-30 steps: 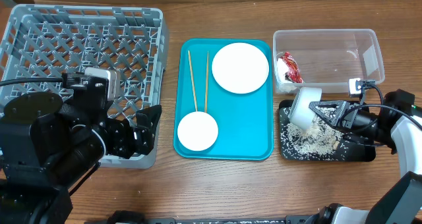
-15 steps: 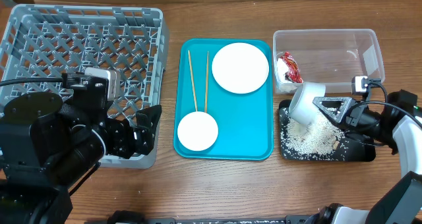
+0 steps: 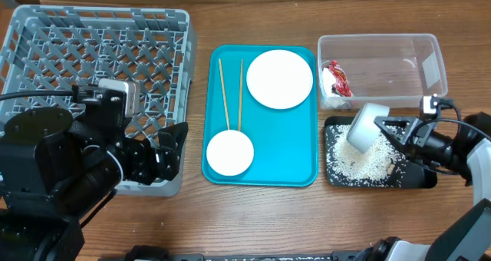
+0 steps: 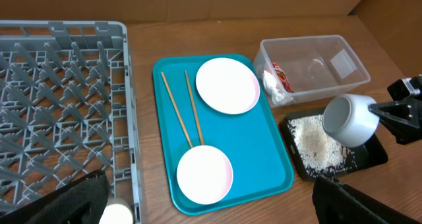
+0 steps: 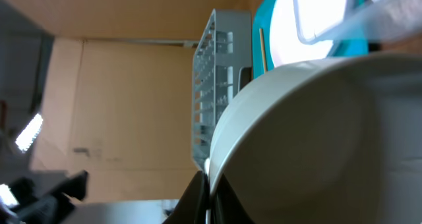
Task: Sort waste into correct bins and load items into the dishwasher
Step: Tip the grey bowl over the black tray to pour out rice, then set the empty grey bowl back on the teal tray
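Starting at the near edge of the table [image 3: 253, 215], the left pincer [image 3: 170, 147] is hanging released over the near right corner of the dish rack [image 3: 100, 46], with its fingers spread and nothing between them. A white item is showing in the near right corner of the rack, so loading is judged already begun.

On the near end of the teal tray [image 3: 288, 150], the pinkish bowl [image 3: 229, 153] is sitting upright and waiting for transfer. At the near right, the grains [image 3: 357, 157] are lying heaped in the black tray [image 3: 418, 179], with a few scattered toward its edges. This waste is judged sorted.

Just above that tray, the right pincer [image 3: 386, 129] is grasping the pale bowl [image 3: 365, 127], which is tipping on its side with its mouth toward the left. Whether any grains are clinging inside cannot be told.

Farther back, the two chopsticks [image 3: 224, 92] are lying side by side on the teal tray, and the plate [image 3: 279, 78] is lying to their right. At the far right, the wrapper [image 3: 336, 78] is resting in the left end of the clear tub [image 3: 377, 37]. That waste is also judged sorted.

The plate, both bowls and the chopsticks are all waiting to be loaded.
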`<action>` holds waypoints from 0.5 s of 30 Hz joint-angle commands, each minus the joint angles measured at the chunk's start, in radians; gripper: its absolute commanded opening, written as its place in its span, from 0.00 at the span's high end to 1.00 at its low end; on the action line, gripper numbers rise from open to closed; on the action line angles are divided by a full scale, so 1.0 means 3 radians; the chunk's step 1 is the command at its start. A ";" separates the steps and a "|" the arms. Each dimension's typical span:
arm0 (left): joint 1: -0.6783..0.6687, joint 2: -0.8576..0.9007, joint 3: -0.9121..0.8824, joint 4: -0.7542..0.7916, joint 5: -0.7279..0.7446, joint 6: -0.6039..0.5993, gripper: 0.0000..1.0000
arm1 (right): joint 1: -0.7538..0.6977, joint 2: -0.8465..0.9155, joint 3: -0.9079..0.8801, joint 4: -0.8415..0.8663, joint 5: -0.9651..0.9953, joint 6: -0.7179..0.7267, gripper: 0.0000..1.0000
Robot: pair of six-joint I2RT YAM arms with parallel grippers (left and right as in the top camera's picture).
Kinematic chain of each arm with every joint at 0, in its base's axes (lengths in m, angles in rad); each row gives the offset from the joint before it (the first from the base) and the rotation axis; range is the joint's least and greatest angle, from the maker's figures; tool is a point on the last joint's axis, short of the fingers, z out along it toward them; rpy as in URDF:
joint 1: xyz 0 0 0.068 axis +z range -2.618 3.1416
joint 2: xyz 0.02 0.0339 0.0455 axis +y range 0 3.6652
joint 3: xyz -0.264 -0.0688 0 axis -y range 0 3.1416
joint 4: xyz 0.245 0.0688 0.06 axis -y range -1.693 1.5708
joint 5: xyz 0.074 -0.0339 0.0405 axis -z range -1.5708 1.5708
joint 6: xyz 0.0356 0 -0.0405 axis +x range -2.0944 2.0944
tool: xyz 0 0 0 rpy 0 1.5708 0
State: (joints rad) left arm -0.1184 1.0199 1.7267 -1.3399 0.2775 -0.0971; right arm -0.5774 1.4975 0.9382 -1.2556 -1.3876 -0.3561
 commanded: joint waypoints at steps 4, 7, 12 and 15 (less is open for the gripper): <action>-0.0013 0.0004 0.0013 0.0003 0.0037 0.0025 0.00 | -0.0034 -0.0013 -0.0010 -0.0046 0.0018 -0.0277 0.96; -0.0013 0.0004 0.0013 0.0003 0.0037 0.0025 0.00 | 0.0008 -0.0029 -0.0004 -0.0286 -0.0158 -0.0973 0.96; -0.0013 0.0004 0.0013 0.0003 0.0037 0.0027 0.00 | 0.0038 -0.0037 0.0009 -0.0258 0.0061 -0.0595 0.96; -0.0013 0.0004 0.0013 0.0003 0.0037 0.0025 0.00 | 0.0076 -0.0042 0.0056 -0.0103 0.0444 -0.0397 0.96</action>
State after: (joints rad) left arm -0.1181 1.0206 1.7267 -1.3396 0.2775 -0.0975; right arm -0.5663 1.4971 0.9356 -1.3060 -1.3361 -0.5110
